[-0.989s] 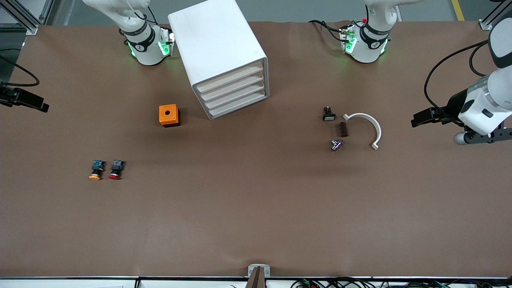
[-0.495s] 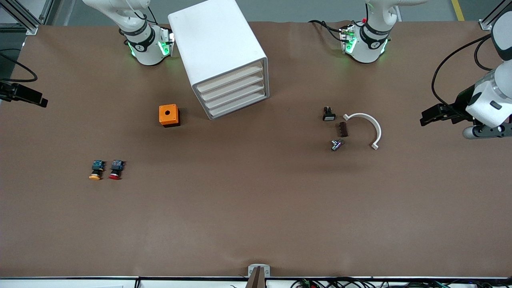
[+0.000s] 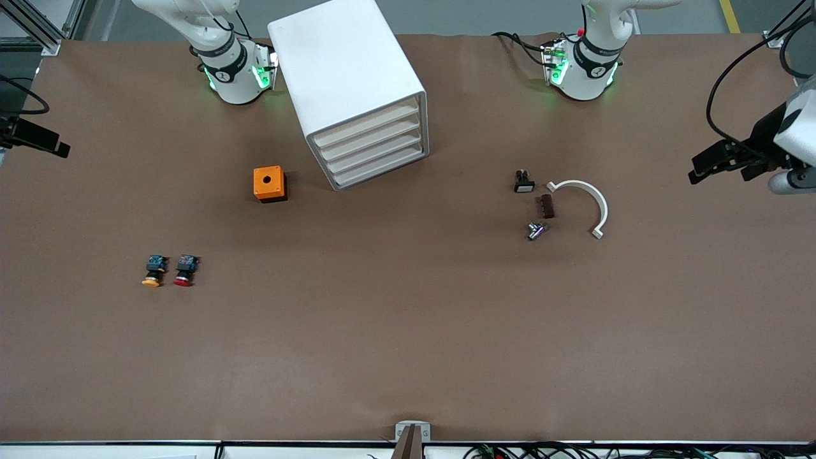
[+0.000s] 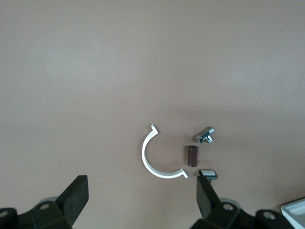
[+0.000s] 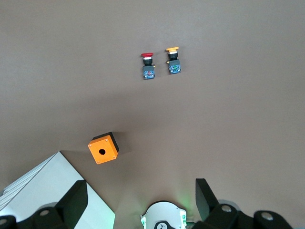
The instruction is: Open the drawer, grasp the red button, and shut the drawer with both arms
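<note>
The white cabinet (image 3: 347, 70) stands between the arm bases, and all of its drawers (image 3: 373, 148) are shut. The red-capped button (image 3: 183, 270) lies on the table toward the right arm's end, beside a yellow-capped one (image 3: 152, 272). Both show in the right wrist view, the button (image 5: 147, 65) and the yellow one (image 5: 173, 61). My right gripper (image 3: 58, 150) is open and empty, high over its end of the table; its own view shows it (image 5: 140, 198). My left gripper (image 3: 700, 172) is open and empty over the left arm's end, as its own view shows (image 4: 141, 196).
An orange cube with a round hole (image 3: 269, 183) sits beside the cabinet. A white C-shaped clip (image 3: 590, 201), a brown block (image 3: 547, 206), a metal part (image 3: 537, 231) and a small black switch (image 3: 524, 182) lie toward the left arm's end.
Both grippers have drawn outward toward their own ends of the table. Nothing on the table has moved.
</note>
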### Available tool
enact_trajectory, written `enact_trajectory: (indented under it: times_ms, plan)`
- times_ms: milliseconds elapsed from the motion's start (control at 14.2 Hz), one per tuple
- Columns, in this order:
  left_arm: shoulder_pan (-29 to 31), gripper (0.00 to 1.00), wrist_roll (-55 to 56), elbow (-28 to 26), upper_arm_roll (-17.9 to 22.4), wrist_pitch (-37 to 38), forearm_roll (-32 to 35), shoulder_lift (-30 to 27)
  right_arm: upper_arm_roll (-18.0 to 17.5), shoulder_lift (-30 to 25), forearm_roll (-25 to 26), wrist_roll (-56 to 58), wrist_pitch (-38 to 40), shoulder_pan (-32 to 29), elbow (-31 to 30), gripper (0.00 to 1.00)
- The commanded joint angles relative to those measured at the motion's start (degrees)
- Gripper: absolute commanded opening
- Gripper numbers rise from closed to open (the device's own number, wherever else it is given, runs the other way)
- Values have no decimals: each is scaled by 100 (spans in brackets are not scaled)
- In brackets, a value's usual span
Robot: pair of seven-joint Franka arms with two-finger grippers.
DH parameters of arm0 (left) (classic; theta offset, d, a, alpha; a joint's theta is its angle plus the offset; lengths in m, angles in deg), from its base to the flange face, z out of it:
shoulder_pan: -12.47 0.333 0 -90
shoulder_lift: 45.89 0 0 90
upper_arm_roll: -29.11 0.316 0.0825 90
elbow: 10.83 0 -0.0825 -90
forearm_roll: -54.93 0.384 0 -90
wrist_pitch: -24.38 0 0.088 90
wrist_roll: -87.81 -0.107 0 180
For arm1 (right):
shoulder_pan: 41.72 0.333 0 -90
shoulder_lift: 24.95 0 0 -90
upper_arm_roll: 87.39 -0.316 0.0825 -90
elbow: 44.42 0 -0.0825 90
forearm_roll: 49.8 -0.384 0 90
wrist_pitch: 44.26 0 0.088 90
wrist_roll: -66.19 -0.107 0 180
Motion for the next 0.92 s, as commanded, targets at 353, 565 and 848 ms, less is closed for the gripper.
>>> enact_trajectory:
  times_ms: [353,565,848]
  plan:
    - [-15,100,-105,537,-35,694,109,4,118,-343,-82,48,12,151,-272,100]
    - [-15,100,-131,704,-35,870,109,4,488,-457,-91,48,-32,503,-420,100]
    - [-42,100,-96,713,-35,905,109,31,462,-887,-91,48,-436,477,-1009,100]
